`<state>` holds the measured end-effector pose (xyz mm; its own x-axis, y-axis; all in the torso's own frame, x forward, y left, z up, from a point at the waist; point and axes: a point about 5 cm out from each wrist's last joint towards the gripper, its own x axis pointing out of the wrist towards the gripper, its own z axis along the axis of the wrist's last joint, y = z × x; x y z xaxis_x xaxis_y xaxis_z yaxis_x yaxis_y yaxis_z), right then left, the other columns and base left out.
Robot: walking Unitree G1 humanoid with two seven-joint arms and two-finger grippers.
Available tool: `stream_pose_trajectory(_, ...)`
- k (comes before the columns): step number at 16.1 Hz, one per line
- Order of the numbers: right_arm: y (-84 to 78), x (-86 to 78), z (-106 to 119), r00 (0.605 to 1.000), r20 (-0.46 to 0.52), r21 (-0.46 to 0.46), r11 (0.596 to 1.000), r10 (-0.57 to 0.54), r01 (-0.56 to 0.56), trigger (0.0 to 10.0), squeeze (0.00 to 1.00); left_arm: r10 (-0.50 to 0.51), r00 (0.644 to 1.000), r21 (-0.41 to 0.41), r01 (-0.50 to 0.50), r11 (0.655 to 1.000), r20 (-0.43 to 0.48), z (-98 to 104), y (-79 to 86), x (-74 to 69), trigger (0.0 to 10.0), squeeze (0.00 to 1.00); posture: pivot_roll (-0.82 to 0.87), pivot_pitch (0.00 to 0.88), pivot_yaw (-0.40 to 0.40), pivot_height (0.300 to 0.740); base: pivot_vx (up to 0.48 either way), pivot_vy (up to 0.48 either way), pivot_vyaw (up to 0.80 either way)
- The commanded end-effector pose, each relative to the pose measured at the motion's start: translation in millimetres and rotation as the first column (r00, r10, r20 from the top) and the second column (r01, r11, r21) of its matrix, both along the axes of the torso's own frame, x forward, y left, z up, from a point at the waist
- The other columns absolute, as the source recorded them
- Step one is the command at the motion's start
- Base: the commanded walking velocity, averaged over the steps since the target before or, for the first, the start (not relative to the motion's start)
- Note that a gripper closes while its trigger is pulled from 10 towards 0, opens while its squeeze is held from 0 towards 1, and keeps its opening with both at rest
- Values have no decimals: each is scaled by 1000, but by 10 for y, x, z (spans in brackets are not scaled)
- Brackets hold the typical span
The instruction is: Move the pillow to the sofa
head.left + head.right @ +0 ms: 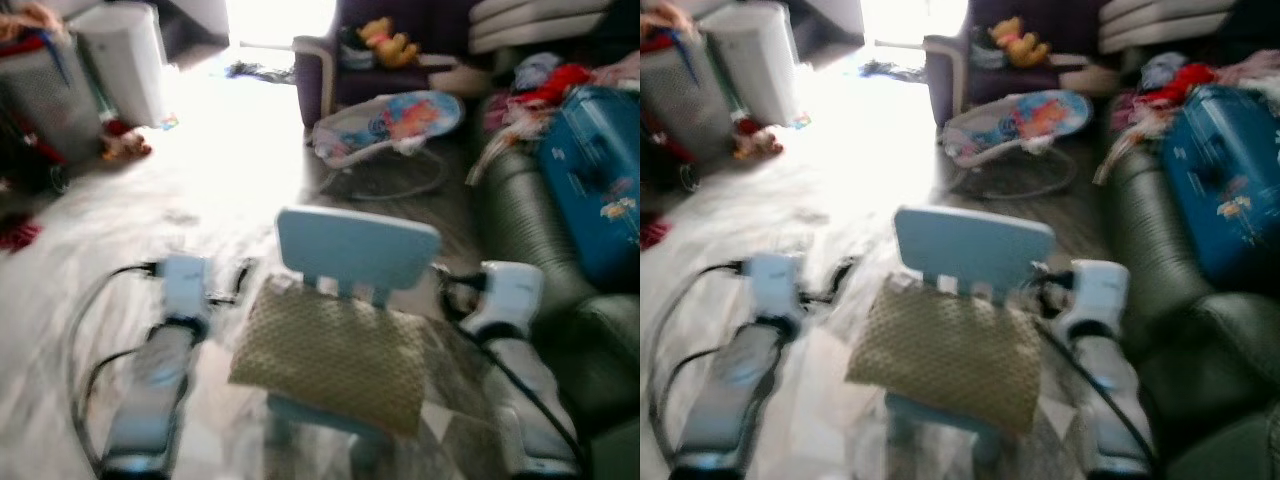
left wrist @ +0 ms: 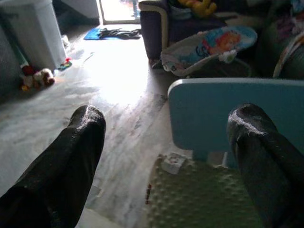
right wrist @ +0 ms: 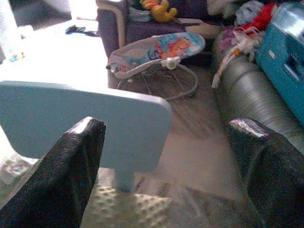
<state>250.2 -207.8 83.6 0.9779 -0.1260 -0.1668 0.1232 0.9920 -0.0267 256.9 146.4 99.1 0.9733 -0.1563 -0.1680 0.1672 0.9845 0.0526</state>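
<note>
A tan knobbly pillow (image 1: 335, 355) lies on the seat of a small light-blue chair (image 1: 355, 245) right in front of me. My left gripper (image 2: 168, 114) hovers at the pillow's left side, open, with nothing between its black fingers (image 2: 80, 152). The right gripper (image 3: 166, 124) is at the pillow's right side near the chair back, also open and holding nothing. In both wrist views the pillow (image 2: 204, 199) shows low between the fingers, below the chair back (image 3: 85, 118). The dark leather sofa (image 1: 540, 230) stands to my right.
A blue suitcase (image 1: 595, 180) and heaped clothes lie on the sofa. A baby bouncer (image 1: 390, 125) stands on the floor beyond the chair, before a purple armchair (image 1: 330, 70) with a yellow plush toy. A white bin (image 1: 120, 60) stands far left.
</note>
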Motion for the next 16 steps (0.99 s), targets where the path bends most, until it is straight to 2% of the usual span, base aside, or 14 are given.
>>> stream_pose_trajectory(1, 125, 58, 63, 998, 26, 3, 999, 51, -51, 10000, 0, 42, 999, 19, -42, 999, -16, -37, 147, -51, 10000, 0, -28, 0, -42, 740, 247, 0, 0)
stream_pose_trajectory(7, 224, 100, 56, 996, 29, 3, 996, 84, -85, 10000, 0, 65, 997, 28, -65, 998, -34, -58, 189, -54, 10000, 0, -6, 0, -57, 740, 0, 0, 0)
stream_pose_trajectory(12, 208, 97, 55, 997, 23, 6, 997, 73, -73, 10000, 0, 71, 996, -3, -71, 997, -58, -90, 148, -40, 10000, 0, -20, 0, -51, 740, 0, 0, -800)
stream_pose_trajectory(14, 206, 78, 44, 997, 20, 8, 998, 70, -70, 10000, 0, 52, 997, -6, -52, 999, -53, -82, 129, -43, 10000, 0, -21, 0, -50, 740, 0, 364, -800)
stream_pose_trajectory(16, 206, 70, 40, 997, 19, 8, 997, 71, -71, 10000, 0, 58, 997, 3, -58, 998, -54, -80, 133, -42, 10000, 0, -20, 0, -50, 740, 0, 154, -250)
